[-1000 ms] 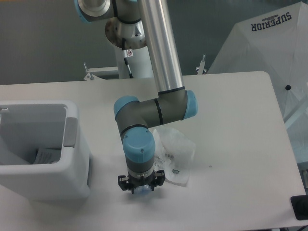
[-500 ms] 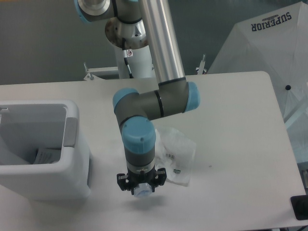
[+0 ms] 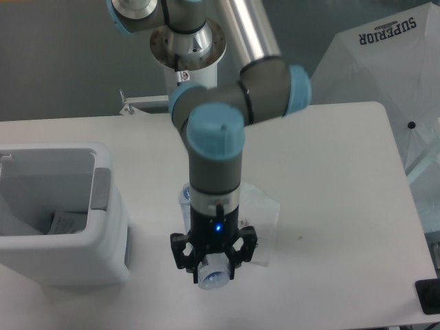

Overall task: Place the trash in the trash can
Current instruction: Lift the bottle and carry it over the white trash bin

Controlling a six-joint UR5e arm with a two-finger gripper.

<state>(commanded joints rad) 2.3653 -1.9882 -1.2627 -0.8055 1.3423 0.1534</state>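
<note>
**Bottle's in the hand, bag flat on the tabletop**

Nearest the cam: the hand [image 3: 213, 265] points down at a tilt w/ its black fingers [image 3: 181, 253] pressed in around the crushed bottle [image 3: 212, 277]. You can see the bluish-clear round end of the bottle poking out right under the fingers, facing the cam-ish / downward. There's also a small bluish clear bit peeking out behind the wrist on the left, around mid-forearm height; could be the bottle's other end, can't tell for sure. If it is, the long axis runs roughly near-to-far and tilted up along the arm. It's well above the tabletop [image 3: 330, 206].

Just behind and to the right of the hand: the plastic bag [image 3: 261, 220], lying flat and crinkled on the tabletop, mostly hidden by the arm [image 3: 214, 172]. Small dark printed bits show near its right edge.

Off to the left, well apart from the hand: the trash can [image 3: 103, 240], white, boxy, opening up, grey panel [image 3: 101, 188] on the rim side facing the arm. There's a white paper w/ print lying inside at the bottom. Only bare tabletop btwn hand and can.

Farther back: arm base w/ blue joint caps, grey wall, and a white umbrella-like thing [image 3: 371, 62] w/ "SUPERIOR" on it at the far right. Dark object [image 3: 427, 297] at the bottom right corner.
</note>
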